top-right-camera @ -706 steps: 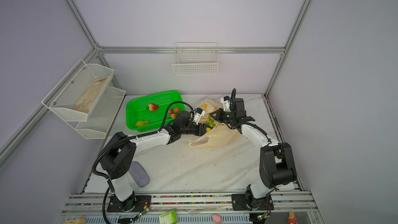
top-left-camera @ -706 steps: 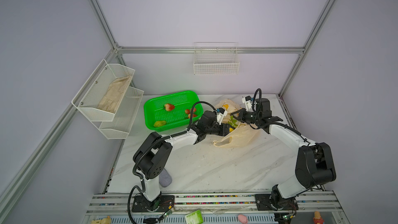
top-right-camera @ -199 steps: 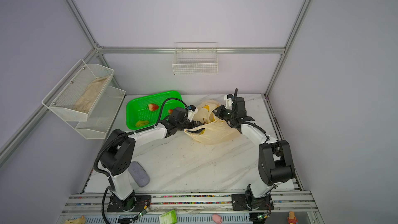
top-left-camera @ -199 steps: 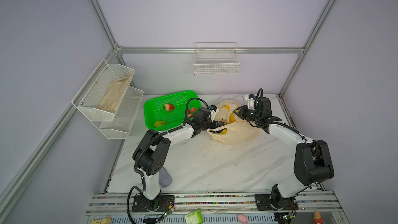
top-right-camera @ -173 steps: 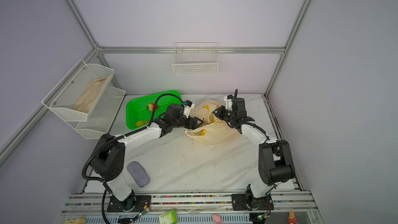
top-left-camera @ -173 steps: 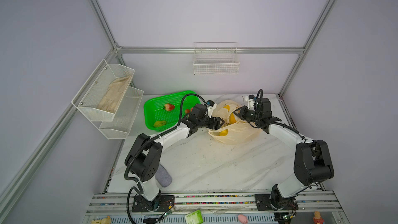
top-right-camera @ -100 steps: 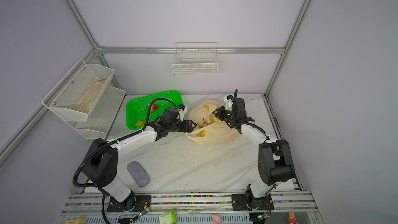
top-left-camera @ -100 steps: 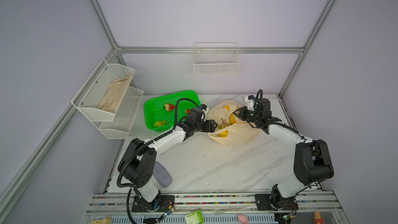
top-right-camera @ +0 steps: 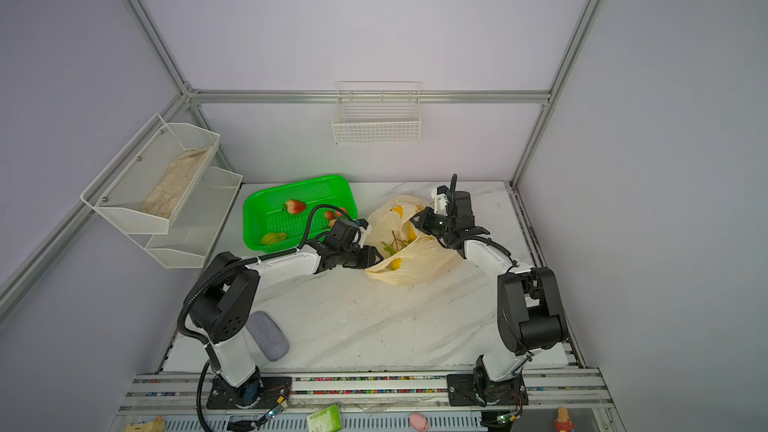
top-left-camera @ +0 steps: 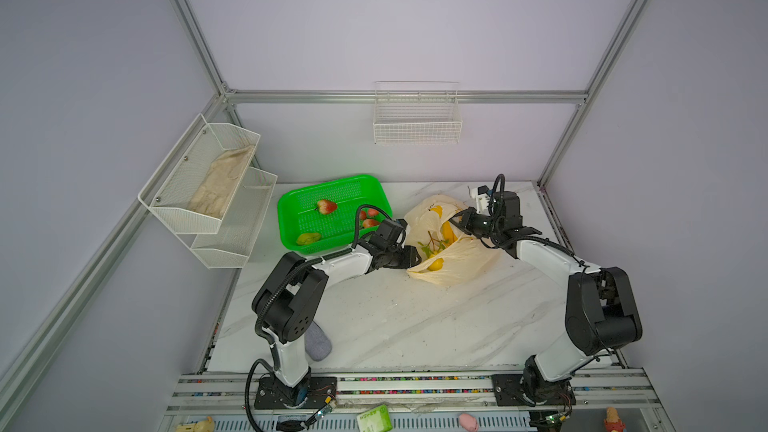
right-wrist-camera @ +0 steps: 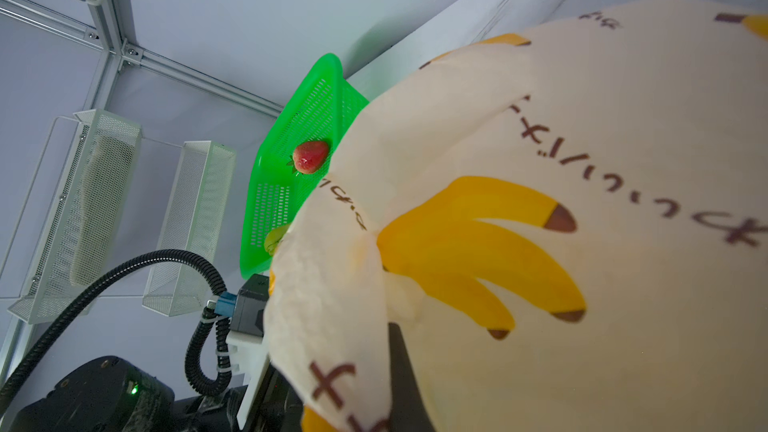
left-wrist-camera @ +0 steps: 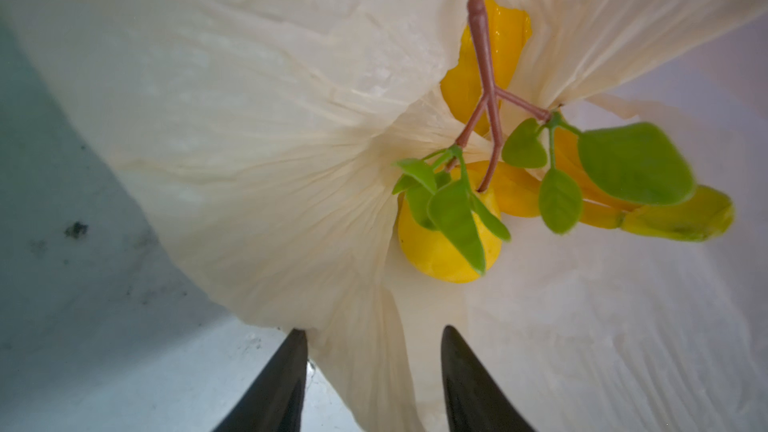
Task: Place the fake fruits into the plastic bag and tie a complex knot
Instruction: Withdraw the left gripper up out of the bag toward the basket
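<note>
The white marble bench (top-left-camera: 415, 326) stands in a lilac-walled cell with an aluminium frame. The left gripper (left-wrist-camera: 372, 332) lies low at the near-left rim of the plastic bag (top-left-camera: 461, 268). Its fingers are spread, with a fold of bag film between them that is not yet clamped. Straight ahead of it, inside the bag, lie a yellow leafy fruit (left-wrist-camera: 444, 251) and a banana bunch (left-wrist-camera: 673, 218). Across the mouth, the right gripper (top-left-camera: 457, 220) is pressed together on the far-right rim and holds it raised, so the mouth opens toward the left arm. The other fake fruits (top-left-camera: 371, 223), among them a strawberry (top-left-camera: 326, 206) and a pear shape (top-left-camera: 308, 238), lie in the green basket (top-left-camera: 283, 226). The basket is left of the bag, just behind the left wrist. The left arm is judged the nearer for fetching them.
</note>
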You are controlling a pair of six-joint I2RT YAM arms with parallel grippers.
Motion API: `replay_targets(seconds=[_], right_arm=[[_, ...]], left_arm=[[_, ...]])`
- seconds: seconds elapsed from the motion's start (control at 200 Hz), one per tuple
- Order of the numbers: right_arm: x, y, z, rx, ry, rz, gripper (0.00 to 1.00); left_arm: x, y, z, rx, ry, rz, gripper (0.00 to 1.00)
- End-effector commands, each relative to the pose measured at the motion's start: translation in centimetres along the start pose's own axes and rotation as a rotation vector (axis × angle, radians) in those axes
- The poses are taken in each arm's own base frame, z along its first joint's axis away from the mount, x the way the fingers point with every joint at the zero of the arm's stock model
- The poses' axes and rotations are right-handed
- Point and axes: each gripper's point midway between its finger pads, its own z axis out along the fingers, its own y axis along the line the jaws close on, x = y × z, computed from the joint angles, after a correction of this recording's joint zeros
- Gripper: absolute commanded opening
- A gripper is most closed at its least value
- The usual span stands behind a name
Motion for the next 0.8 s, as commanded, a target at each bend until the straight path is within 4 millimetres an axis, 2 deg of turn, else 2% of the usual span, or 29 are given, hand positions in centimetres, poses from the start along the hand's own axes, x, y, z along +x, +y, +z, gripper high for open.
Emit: replay_targets(seconds=[0.0,0.145,0.285,0.395,0.495,0.6,0.715,0.795], right_arm=[[-0.6,-0.2,-0.1,0.006,-0.011,-0.020,0.00],[-1.7,-0.4,-0.9,0.035,-0.047,-0.030,0.00],[-2.5,-0.6,-2.2,0.087,-0.077,-0.067,0.00],[-4.0,-0.9,-4.3,0.176,-0.134,-0.113,0.00],[-5.7,-0.3,-6.3,0.257,-0.209,-0.157,0.00],[-7.6,0.3,-8.2,0.335,-0.279,-0.206,0.00],[-9.1,0.7,-9.0,0.377,-0.315,-0.241,0.00],[-9.7,0.4,-9.2,0.415,-0.322,-0.256,0.00]], left_arm=[[-0.9,-1.3,-0.3,0.040,-0.023,0.006,0.38],[-1.8,-3.0,-1.9,0.099,-0.059,0.025,0.17],[-2.8,-6.4,-4.6,0.249,-0.108,0.053,0.00],[-3.7,-10.0,-7.6,0.401,-0.138,0.085,0.00],[-4.9,-13.2,-10.9,0.544,-0.189,0.112,0.00],[-6.0,-15.8,-13.7,0.664,-0.234,0.128,0.00],[-6.6,-15.5,-14.0,0.671,-0.242,0.106,0.00],[-7.1,-13.3,-13.5,0.600,-0.257,0.064,0.00]])
